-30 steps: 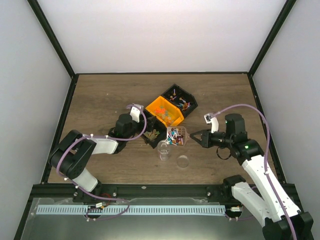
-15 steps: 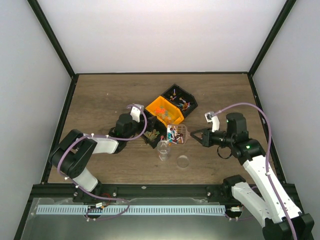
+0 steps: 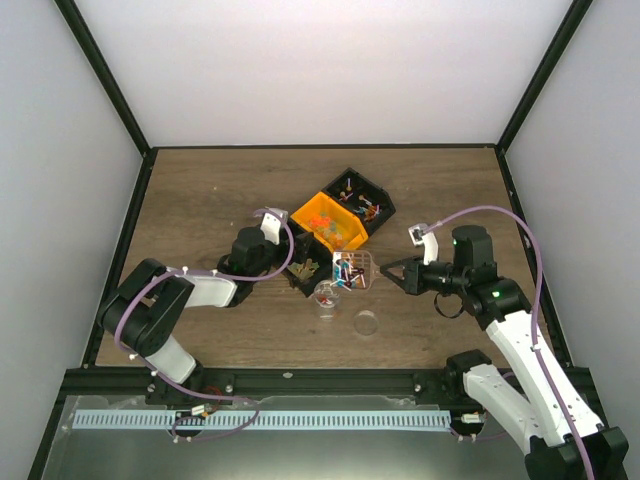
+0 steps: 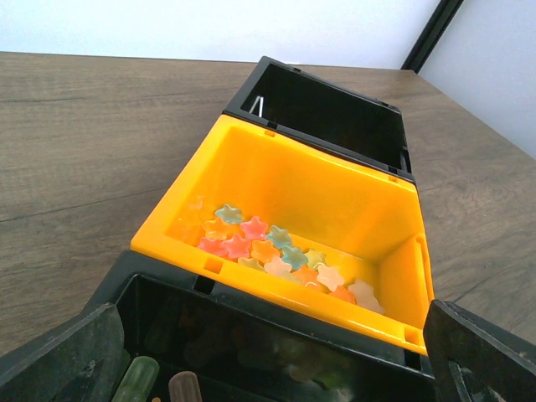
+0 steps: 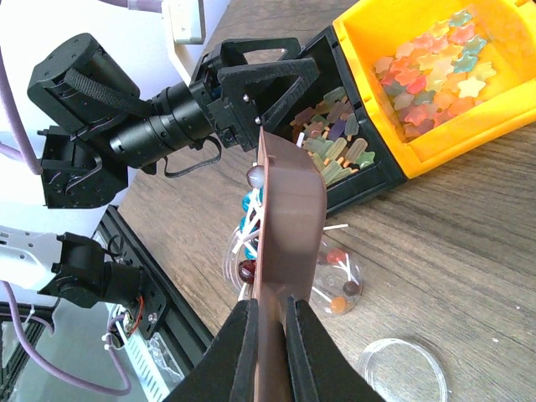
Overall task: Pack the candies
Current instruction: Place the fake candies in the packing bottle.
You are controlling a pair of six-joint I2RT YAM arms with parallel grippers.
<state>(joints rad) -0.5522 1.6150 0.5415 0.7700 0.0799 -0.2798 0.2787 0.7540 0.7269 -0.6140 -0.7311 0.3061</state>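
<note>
**We are tipping the candies out of the tray and into the cup.**

Our right end effector (image 5: 268, 308) is pinching narrow on the brown tray (image 5: 289, 209), which is leaning steeper than a second ago, with its low edge over the clear cup (image 5: 356, 270). The candies (image 5: 248, 270) are sliding off it. A few are lying in the cup, which looked empty a second ago, so we judge the pour is under way but not finished. The clear lid (image 5: 402, 368) is lying just beside the cup on the counter (image 4: 84, 126), not yet fitted. Our left end effector (image 4: 272, 362) is standing wide astride the black bin (image 4: 209, 335), below the orange bin (image 4: 335, 201), gripping nothing.
</note>
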